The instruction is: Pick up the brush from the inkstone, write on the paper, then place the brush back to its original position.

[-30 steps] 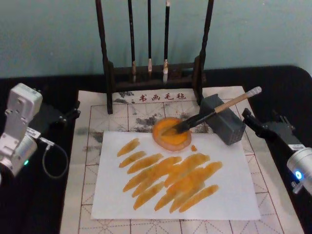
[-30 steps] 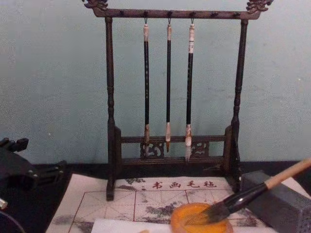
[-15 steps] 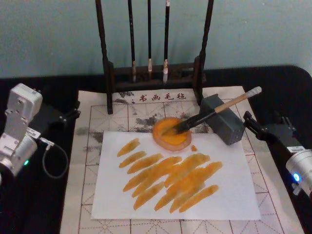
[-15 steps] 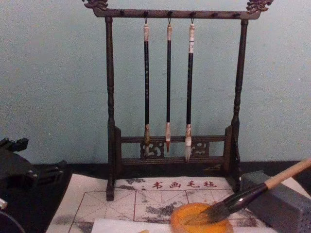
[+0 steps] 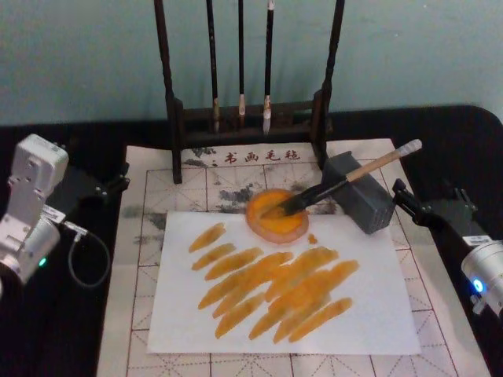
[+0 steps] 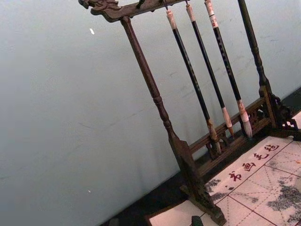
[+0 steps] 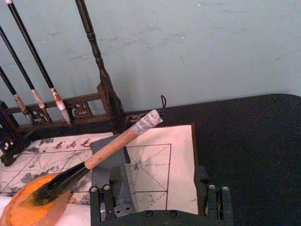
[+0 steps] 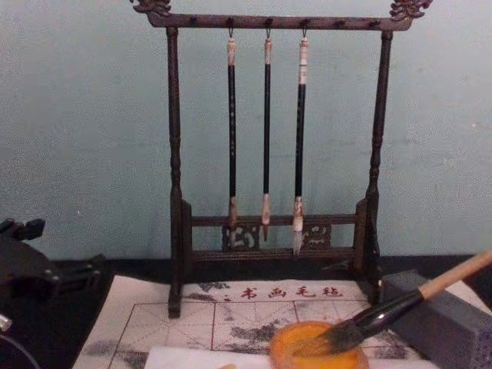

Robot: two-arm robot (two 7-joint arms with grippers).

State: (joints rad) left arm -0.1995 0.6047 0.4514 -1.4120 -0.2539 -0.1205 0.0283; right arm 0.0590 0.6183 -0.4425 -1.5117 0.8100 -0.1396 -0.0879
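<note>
The brush (image 5: 338, 184) lies free, its dark tip in the round orange inkstone (image 5: 276, 214) and its light-wood handle propped on a grey block (image 5: 358, 193). In the right wrist view the brush (image 7: 113, 147) slants from the inkstone (image 7: 28, 207) up over the block. The white paper (image 5: 369, 306) in front of the inkstone carries several orange strokes. My right gripper (image 5: 423, 196) is open just right of the block, apart from the handle; its fingers (image 7: 100, 203) hold nothing. My left gripper (image 5: 114, 182) rests open at the mat's far left edge, also in the chest view (image 8: 54, 254).
A dark wooden rack (image 5: 174, 118) with three thin hanging brushes (image 8: 266, 138) stands behind the inkstone. The ink-stained grid mat (image 5: 149, 196) with red characters lies under the paper. A cable (image 5: 82, 255) loops by the left arm. Black tabletop (image 5: 471, 157) flanks the mat.
My right arm has stayed put beside the block and the brush handle. The brush, inkstone, paper and left arm have stayed put.
</note>
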